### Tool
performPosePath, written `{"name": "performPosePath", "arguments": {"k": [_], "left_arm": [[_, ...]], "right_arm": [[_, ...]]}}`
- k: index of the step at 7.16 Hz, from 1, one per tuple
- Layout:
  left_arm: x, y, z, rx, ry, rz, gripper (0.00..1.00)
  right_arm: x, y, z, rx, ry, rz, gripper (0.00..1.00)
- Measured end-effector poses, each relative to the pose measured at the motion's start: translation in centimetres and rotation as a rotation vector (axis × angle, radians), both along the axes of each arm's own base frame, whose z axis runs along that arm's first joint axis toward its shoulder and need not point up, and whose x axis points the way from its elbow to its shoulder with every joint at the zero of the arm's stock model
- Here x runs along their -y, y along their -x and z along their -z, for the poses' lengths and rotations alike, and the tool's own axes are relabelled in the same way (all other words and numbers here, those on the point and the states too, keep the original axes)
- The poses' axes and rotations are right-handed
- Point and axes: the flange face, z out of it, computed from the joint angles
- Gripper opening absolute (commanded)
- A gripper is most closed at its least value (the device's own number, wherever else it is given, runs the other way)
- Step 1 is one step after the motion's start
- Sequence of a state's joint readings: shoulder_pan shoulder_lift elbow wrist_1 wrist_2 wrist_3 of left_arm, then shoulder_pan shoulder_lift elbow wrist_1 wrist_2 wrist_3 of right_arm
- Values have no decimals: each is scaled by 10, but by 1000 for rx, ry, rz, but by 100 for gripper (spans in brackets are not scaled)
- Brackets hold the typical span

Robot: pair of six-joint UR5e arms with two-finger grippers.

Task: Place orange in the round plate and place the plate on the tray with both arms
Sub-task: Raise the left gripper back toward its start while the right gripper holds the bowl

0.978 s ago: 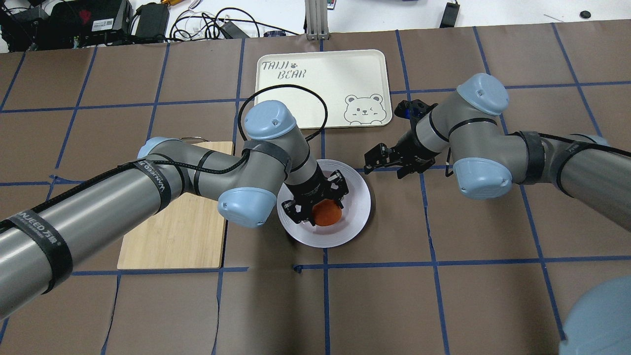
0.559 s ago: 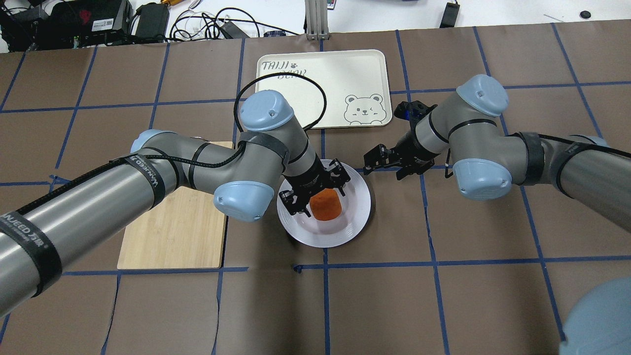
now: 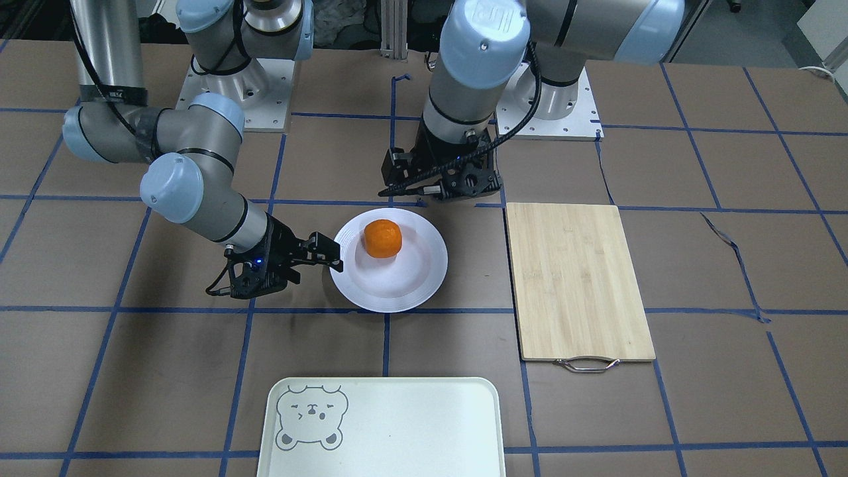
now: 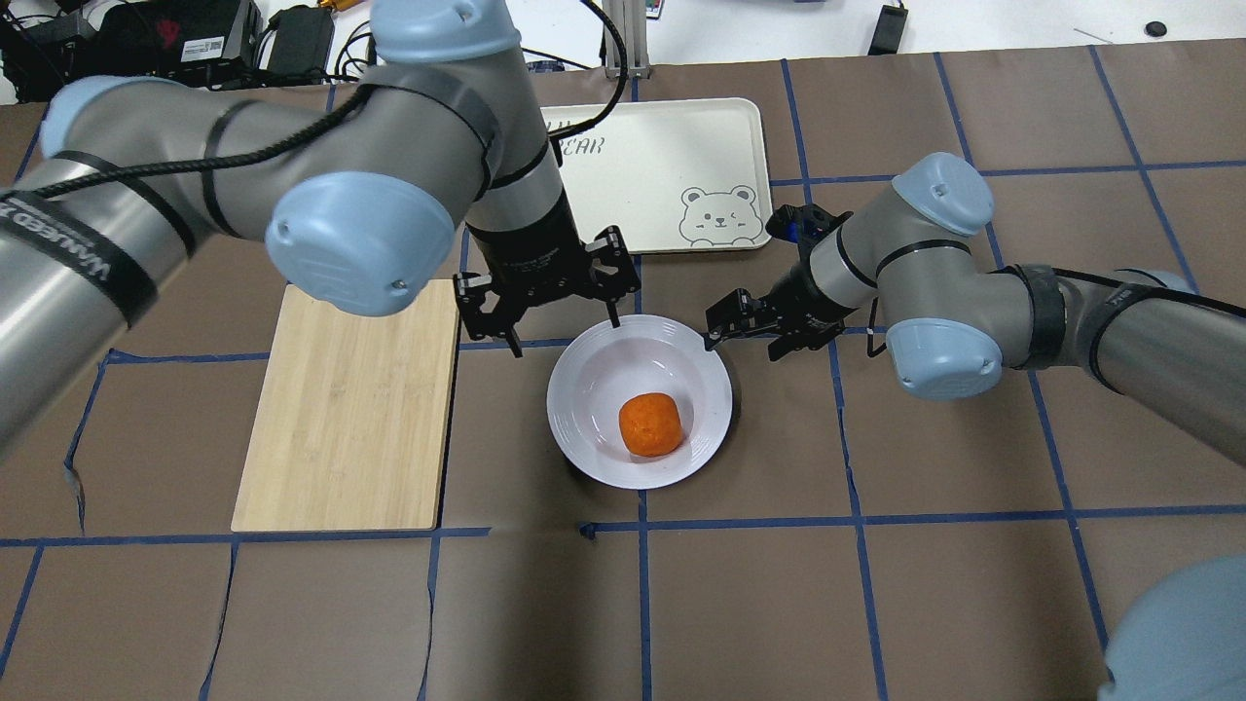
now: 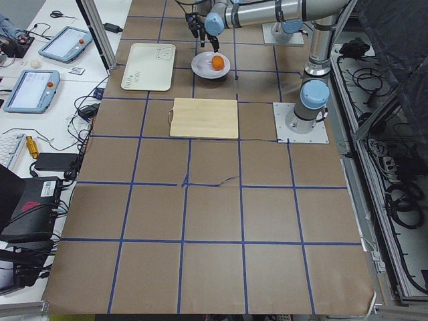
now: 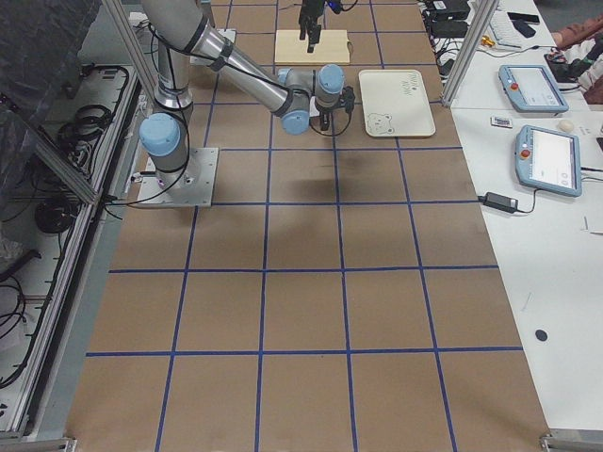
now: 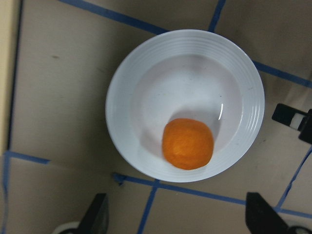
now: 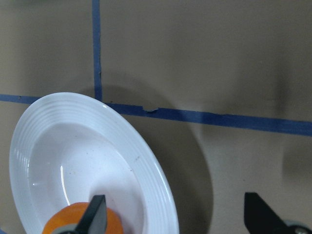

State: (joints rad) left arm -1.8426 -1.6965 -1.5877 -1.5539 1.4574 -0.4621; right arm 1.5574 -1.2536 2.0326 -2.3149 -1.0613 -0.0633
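The orange lies free in the white round plate, toward its near side; the front view shows the orange and plate too. My left gripper hangs open and empty above the plate's far-left rim. From the left wrist view I look straight down on the orange. My right gripper is open, low at the plate's right rim. In the right wrist view that plate rim runs between the fingers. The cream tray lies beyond the plate.
A bamboo cutting board with a metal handle lies left of the plate. Blue tape lines cross the brown table. Cables and boxes sit past the table's far edge.
My left gripper has let go of the orange and risen up and back from the plate's centre to its far-left rim. The right gripper has edged closer to the plate's rim.
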Motion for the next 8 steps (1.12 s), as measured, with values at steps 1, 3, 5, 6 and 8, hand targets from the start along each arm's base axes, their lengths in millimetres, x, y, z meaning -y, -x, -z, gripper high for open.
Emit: {"name": "performPosePath", "arguments": {"k": [1,3,5,6,8], "left_arm": [[-4,-30,-34,15,41,87,100],[-10,-83,-75,53,119,188,98],[-8,-109,-96,72,193,207,100],[-6,-114,-99,74,219,204,100],[-1,-119,-99,76,253,196,100]], "right_arm": [[-2,-4,5,18,-11,-6,100],[-6,-11,17,31,-32,-19,96],[-8,-18,29,32,-48,-30,90],[-12,-29,32,31,-53,-49,83],[-18,-42,37,26,-60,-77,33]]}}
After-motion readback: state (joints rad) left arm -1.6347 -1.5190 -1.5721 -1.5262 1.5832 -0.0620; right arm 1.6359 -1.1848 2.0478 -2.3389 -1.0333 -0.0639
